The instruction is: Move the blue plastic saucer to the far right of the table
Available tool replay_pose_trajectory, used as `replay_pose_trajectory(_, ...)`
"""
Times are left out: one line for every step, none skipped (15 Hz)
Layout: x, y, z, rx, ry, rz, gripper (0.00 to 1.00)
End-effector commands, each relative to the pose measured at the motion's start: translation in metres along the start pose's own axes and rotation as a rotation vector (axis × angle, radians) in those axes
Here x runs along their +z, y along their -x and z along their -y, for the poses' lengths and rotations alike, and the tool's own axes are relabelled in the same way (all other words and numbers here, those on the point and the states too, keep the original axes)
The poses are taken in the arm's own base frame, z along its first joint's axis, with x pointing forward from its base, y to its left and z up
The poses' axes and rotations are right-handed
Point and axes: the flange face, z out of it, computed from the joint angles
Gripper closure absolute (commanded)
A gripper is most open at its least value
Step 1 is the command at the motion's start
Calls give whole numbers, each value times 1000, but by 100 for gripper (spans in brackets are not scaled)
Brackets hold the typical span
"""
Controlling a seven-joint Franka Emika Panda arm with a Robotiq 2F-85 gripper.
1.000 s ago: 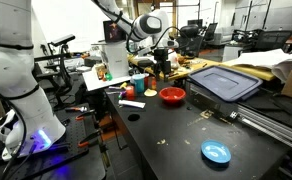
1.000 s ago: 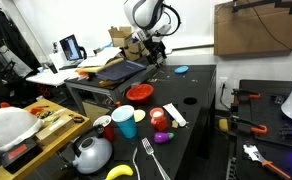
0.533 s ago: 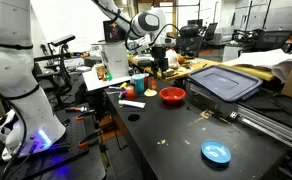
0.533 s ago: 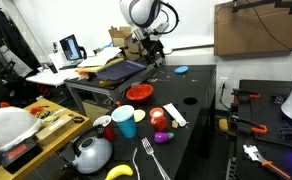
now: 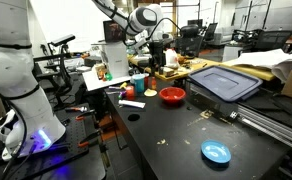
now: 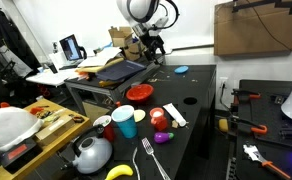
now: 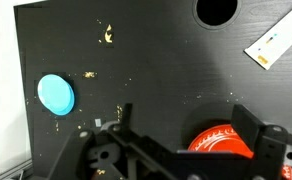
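The blue plastic saucer (image 5: 216, 152) lies alone on the black table (image 5: 176, 135) near one edge; it also shows in the other exterior view (image 6: 181, 70) and at the left of the wrist view (image 7: 56, 94). My gripper (image 5: 158, 56) hangs high above the table, over the red bowl (image 5: 172, 95), far from the saucer. In the wrist view the gripper (image 7: 181, 125) has its fingers spread apart and holds nothing, with the red bowl (image 7: 221, 138) showing between them from below.
A large grey-blue bin lid (image 5: 224, 82) lies on the table beside the bowl. Cups, a kettle (image 6: 91, 152), a banana and a fork crowd one end of the table (image 6: 136, 140). A metal rail (image 5: 276, 128) runs along one table edge. A cluttered bench stands beyond.
The arm has shifted slightly above the red bowl. The saucer has not moved.
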Motion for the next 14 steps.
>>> replay_pose_trajectory(-27,16,-5,8,-8,-21,0)
replay_pose_trajectory(-34,18,-8,4,-20,-33,0)
replay_pose_trajectory(-40,21,-11,3,-30,-44,0)
replay_pose_trajectory(-48,24,-14,-1,-42,-55,0)
replay_pose_trajectory(-55,26,-17,-14,-58,-62,0)
replay_pose_trajectory(-62,28,-20,-20,-76,-72,0)
replay_pose_trajectory(-69,30,-23,-30,-97,-84,0)
replay_pose_trajectory(-76,32,-24,-42,-121,-95,0)
replay_pose_trajectory(-82,34,-25,-49,-141,-105,0)
replay_pose_trajectory(-86,34,-26,-48,-141,-117,0)
replay_pose_trajectory(-75,23,-22,-29,-118,-114,0)
replay_pose_trajectory(-79,24,-23,-30,-120,-120,0)
replay_pose_trajectory(-78,23,-23,-30,-120,-119,0)
replay_pose_trajectory(-76,23,-22,-31,-119,-116,0)
